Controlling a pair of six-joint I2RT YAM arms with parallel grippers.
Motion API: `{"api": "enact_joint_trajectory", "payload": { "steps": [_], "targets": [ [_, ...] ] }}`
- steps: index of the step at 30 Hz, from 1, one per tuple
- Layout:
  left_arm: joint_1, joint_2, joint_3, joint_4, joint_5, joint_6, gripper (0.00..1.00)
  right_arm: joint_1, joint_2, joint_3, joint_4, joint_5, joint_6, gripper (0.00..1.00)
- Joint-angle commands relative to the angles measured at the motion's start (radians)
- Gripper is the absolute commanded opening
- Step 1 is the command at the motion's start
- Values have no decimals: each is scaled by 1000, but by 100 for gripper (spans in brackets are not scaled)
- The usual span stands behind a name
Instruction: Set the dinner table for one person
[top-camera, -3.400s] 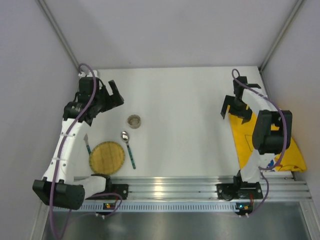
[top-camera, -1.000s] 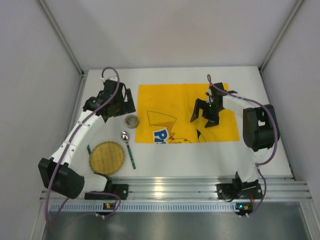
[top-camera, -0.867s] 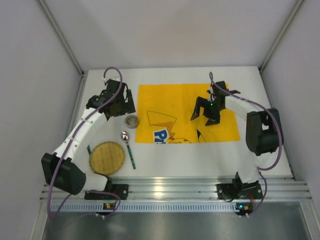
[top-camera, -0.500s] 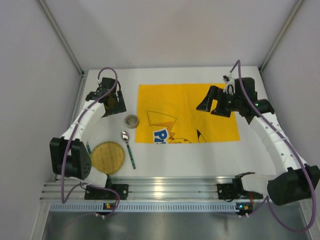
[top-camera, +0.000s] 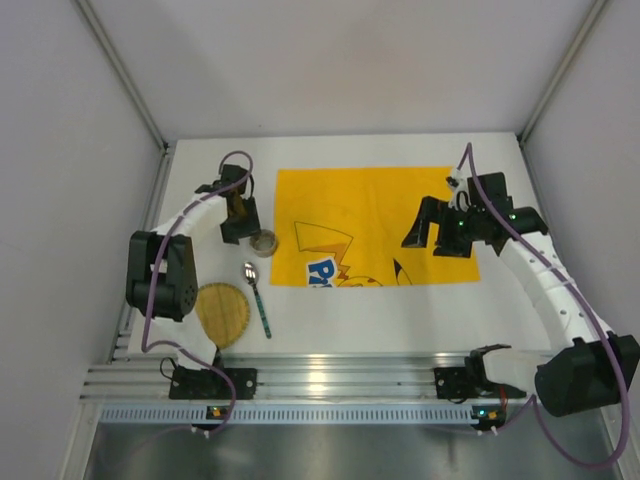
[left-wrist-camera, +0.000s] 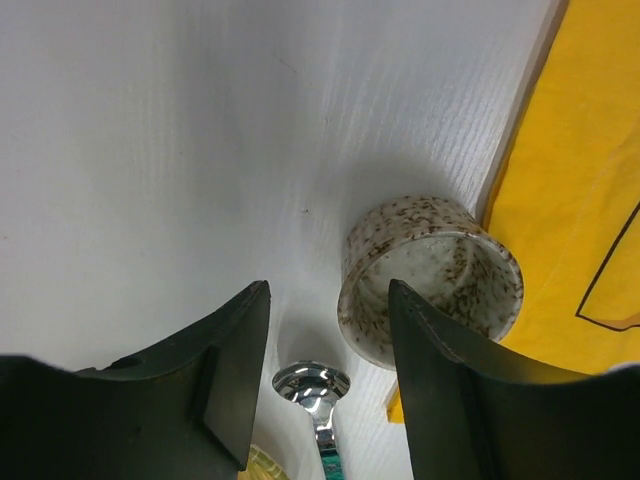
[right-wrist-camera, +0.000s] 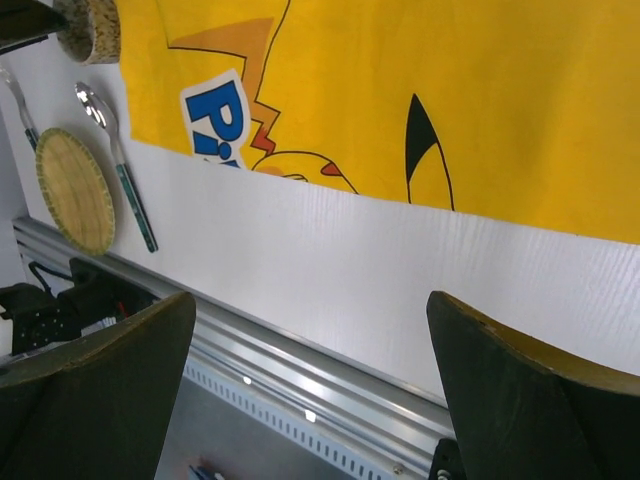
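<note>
The dinner table (top-camera: 400, 320) is a plain white top. A yellow printed placemat (top-camera: 375, 225) lies flat at its middle. A speckled cup (top-camera: 264, 242) stands upright at the mat's left edge. My left gripper (top-camera: 234, 222) hovers just left of the cup, open. In the left wrist view the gripper (left-wrist-camera: 328, 290) frames the cup's (left-wrist-camera: 430, 280) left wall and a spoon bowl (left-wrist-camera: 312, 385); the jaws grip nothing. My right gripper (top-camera: 435, 235) hangs wide open above the mat's right part. Below that gripper (right-wrist-camera: 311, 296) is the placemat.
A teal-handled spoon (top-camera: 257, 295) lies near the cup, with a round bamboo mat (top-camera: 222, 313) to its left. A second utensil's metal end (right-wrist-camera: 18, 100) shows beside them. A metal rail (top-camera: 350, 375) runs along the near edge, and walls close in the left, right and back.
My left gripper has swung in beside the cup and its jaws have narrowed. My right gripper has lifted off the placemat and moved to the left, still wide open.
</note>
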Motion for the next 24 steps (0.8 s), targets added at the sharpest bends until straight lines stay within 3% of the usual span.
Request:
{"api": "enact_joint_trajectory", "payload": {
  "steps": [1, 8, 12, 17, 24],
  "targets": [
    [1, 37, 1, 45, 8, 9, 56, -21, -19, -15, -28, 18, -39, 100],
    [1, 95, 16, 38, -1, 20, 37, -38, 15, -12, -31, 21, -64, 100],
    [1, 106, 50, 13, -18, 33, 10, -36, 56, 6, -7, -21, -55, 100],
    [-1, 68, 152, -44, -43, 50, 0, -10, 130, 118, 32, -115, -16, 100],
    [-108, 33, 338, -173, -91, 67, 0, 121, 312, 382, 42, -100, 31, 100]
  ]
}}
